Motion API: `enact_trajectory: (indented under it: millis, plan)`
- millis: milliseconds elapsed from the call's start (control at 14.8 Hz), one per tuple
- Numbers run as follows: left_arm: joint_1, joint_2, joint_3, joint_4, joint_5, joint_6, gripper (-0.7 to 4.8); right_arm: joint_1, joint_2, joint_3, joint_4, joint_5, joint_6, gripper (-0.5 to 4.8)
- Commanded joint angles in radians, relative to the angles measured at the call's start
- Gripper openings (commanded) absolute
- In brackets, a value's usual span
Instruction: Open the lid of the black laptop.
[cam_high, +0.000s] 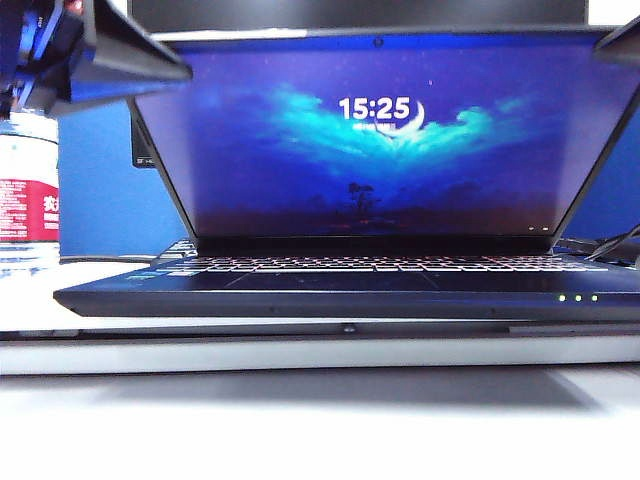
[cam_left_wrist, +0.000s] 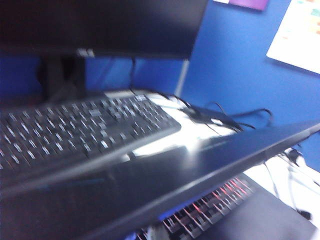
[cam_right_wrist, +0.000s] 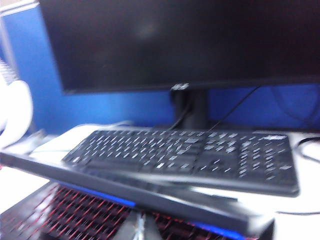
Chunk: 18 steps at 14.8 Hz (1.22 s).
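Two tools are in play, both at the top edge of the lid (cam_high: 370, 140). The left tool (cam_high: 130, 55) appears in the exterior view as a dark wedge at the lid's upper left corner; the right tool (cam_high: 620, 45) shows only as a dark tip at the upper right corner. Each wrist view shows only fingertips, so I cannot tell how far either tool is open or whether it has hold of the lid edge.

The lid stands raised, leaning slightly back, screen lit with a clock reading 15:25. In the left wrist view its top edge (cam_left_wrist: 200, 170) runs across the frame with backlit keys below; the right wrist view shows the same edge (cam_right_wrist: 125, 185) over red-lit keys.

The black laptop (cam_high: 340, 295) sits on the white surface (cam_high: 300, 420), centred, with its green front LEDs (cam_high: 578, 297) lit. Behind it lie a separate keyboard (cam_right_wrist: 190, 155) and a monitor (cam_right_wrist: 180, 40) on a stand. A bottle (cam_high: 28, 190) stands at the left.

Judgement: the opening is essentially accomplished. What seems left is any final adjustment of the angle and withdrawal of both tools.
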Motion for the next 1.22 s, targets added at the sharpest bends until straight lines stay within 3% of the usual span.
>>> enact_trajectory:
  millis: [68,338,743,1013,1216]
  plan:
    - [0.002,-0.005,0.042,0.074,-0.069,0.040,0.52,-0.023,-0.004,0.019,0.079,0.005,-0.018,-0.06]
    - [0.002,-0.005,0.043,0.080,-0.137,0.056,0.53,-0.069,-0.004,0.027,0.078,-0.011,-0.021,-0.06]
    - [0.002,-0.003,0.060,0.098,-0.154,0.082,0.53,-0.081,-0.005,0.056,0.082,-0.030,-0.024,-0.06]
    - [0.002,0.042,0.081,0.094,-0.154,0.100,0.53,-0.080,-0.005,0.151,-0.029,-0.229,-0.016,-0.06]
    - [0.002,0.090,0.088,0.134,-0.154,0.102,0.53,-0.080,-0.005,0.154,-0.147,-0.255,-0.003,-0.06]
